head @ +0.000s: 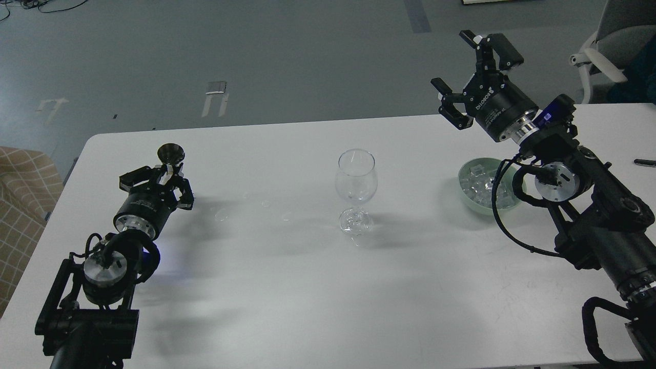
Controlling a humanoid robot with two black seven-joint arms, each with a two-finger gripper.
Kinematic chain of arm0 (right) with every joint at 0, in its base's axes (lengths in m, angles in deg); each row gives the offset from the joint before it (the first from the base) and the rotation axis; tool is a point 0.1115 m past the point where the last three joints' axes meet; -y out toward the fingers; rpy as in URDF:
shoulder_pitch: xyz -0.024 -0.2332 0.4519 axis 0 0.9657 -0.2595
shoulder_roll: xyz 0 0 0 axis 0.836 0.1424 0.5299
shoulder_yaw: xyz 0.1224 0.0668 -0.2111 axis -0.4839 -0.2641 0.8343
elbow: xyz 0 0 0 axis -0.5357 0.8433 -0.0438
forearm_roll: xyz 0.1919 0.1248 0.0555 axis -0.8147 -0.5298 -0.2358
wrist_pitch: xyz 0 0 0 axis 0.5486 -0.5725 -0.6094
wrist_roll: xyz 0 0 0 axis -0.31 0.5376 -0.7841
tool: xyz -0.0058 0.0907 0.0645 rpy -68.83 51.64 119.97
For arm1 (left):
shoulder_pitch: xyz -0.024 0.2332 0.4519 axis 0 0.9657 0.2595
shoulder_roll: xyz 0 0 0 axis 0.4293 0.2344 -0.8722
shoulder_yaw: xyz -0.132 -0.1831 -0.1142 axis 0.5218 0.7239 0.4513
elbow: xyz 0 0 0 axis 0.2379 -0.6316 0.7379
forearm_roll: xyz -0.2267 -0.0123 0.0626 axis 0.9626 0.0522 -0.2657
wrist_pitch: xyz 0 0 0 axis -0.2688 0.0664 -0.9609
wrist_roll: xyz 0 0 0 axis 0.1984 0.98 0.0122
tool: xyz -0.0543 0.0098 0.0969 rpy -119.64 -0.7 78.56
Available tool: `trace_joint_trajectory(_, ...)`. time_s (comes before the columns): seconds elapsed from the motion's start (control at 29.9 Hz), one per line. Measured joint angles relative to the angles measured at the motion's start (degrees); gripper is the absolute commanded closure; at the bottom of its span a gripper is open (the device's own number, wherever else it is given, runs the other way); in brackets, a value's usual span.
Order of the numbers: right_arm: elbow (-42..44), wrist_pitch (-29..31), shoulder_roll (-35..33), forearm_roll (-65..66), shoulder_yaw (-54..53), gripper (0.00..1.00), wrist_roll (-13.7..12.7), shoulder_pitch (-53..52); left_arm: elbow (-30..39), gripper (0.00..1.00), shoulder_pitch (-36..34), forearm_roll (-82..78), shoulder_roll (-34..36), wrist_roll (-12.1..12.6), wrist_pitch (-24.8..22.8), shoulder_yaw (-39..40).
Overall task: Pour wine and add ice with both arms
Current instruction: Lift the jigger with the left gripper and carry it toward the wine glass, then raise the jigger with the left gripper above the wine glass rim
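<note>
Clear ice cubes point(484, 183) heap in a pale green bowl point(467, 190) at right. The wine glass point(356, 177) stands mid-frame on the tabletop point(287, 287). Left tool point(171, 177) pinches a dark flared object point(170, 152); right tool point(464, 77) is spread, raised.

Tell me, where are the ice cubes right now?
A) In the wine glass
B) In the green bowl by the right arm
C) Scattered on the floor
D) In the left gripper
B: the ice lies heaped in the green bowl on the table, partly behind the right arm, while the wine glass in the middle holds no cubes.
</note>
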Motion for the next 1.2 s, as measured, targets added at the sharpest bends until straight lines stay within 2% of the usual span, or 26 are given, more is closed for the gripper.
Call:
trace_joint_trajectory(0.17,-0.01,0.0,0.06,0.0,0.01,0.0,0.0,0.32,7.58,1.0,-0.11,-0.08,0.17,2.2,6.01,-0.54)
trace_joint_trajectory(0.47,-0.16,0.0,0.06,0.0,0.03,0.0,-0.01,0.75,23.1,1.0,2.09,-0.12,0.56,4.31,17.05,-7.51)
trace_joint_trajectory(0.6,-0.17,0.0,0.07,0.19,0.05,0.0,-0.08,0.9,27.89,1.0,3.42,-0.2,0.84,5.09,20.57,-10.91)
trace_joint_trajectory(0.74,-0.22,0.0,0.09,0.25,0.05,0.0,-0.09,1.5,31.49,1.0,4.44,-0.32,0.93,6.9,23.35,-13.64)
trace_joint_trajectory(0.97,-0.34,0.0,0.1,0.32,0.73,0.0,-0.09,2.08,36.02,1.0,4.77,-0.88,2.07,8.44,27.7,-20.46)
trace_joint_trajectory(1.2,-0.35,0.03,0.26,0.33,1.63,0.0,-0.09,2.07,37.77,1.0,0.87,-3.15,1.51,10.62,33.35,-24.55)
